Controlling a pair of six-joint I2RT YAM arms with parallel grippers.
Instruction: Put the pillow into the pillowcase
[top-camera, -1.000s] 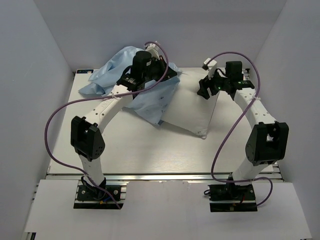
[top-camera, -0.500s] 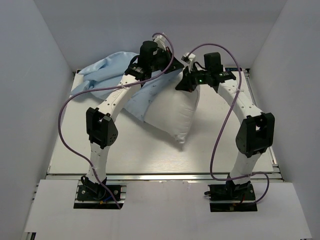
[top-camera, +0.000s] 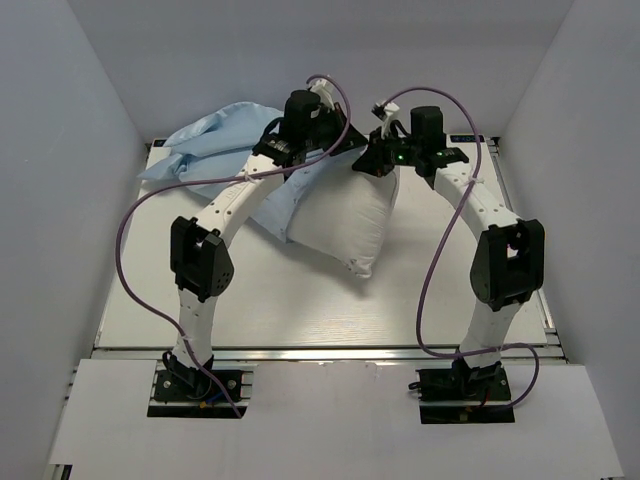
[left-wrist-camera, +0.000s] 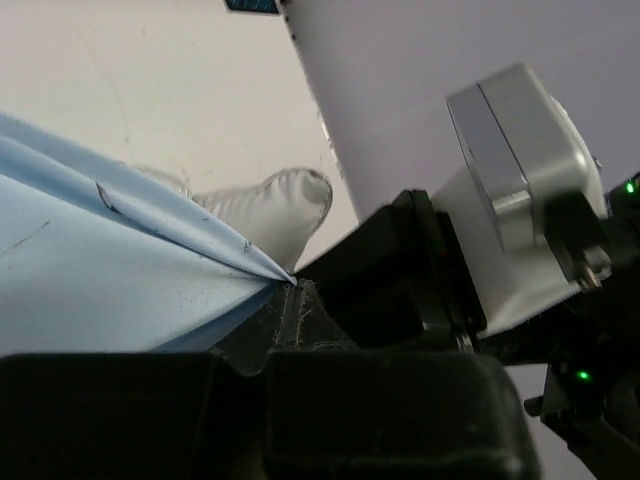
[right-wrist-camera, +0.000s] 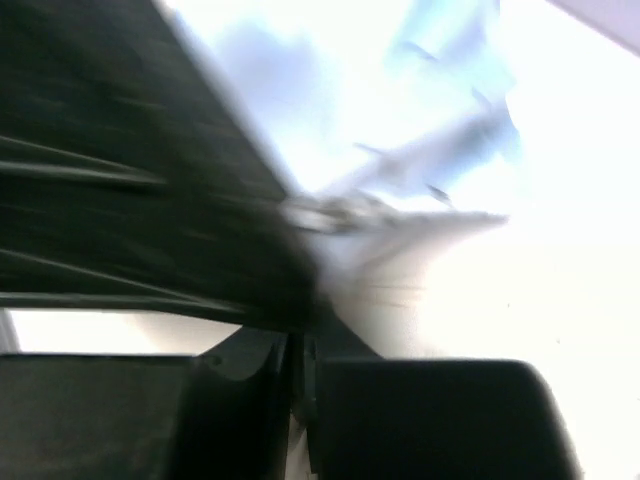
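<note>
Two fabrics: blue pillowcase (top-camera: 215, 150), cream pillow (top-camera: 345, 225).

White tabletop (top-camera: 300, 310), pale walls (top-camera: 60, 150) on three sides, metal rail (top-camera: 330, 352) along near edge

pillow (top-camera: 345, 215) and pillowcase (top-camera: 210, 150) on white table (top-camera: 270, 300)

Plump off-white pillow (top-camera: 345, 222) stands tilted, left edge overlapped by crumpled light-blue pillowcase (top-camera: 205, 150).
</note>
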